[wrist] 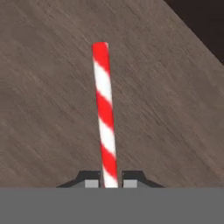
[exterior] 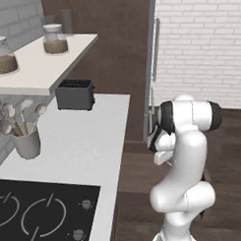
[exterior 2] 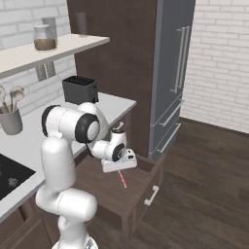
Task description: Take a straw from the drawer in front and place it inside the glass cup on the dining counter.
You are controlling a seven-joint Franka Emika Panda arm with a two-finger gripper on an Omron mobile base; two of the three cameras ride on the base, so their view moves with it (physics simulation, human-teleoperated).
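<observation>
Gripping the straw [wrist: 105, 127] between its two dark fingertips, the gripper [wrist: 110, 180] sits at the bottom centre of the hand view, with the red-and-white striped shaft running up the middle of the frame over the brown wooden floor of the drawer [wrist: 48, 109]. At the centre of the right base view the straw [exterior 2: 122, 179] shows as a thin red line slanting down from the hand, over the open drawer [exterior 2: 146, 187], which juts from the dark cabinet toward the lower right
</observation>
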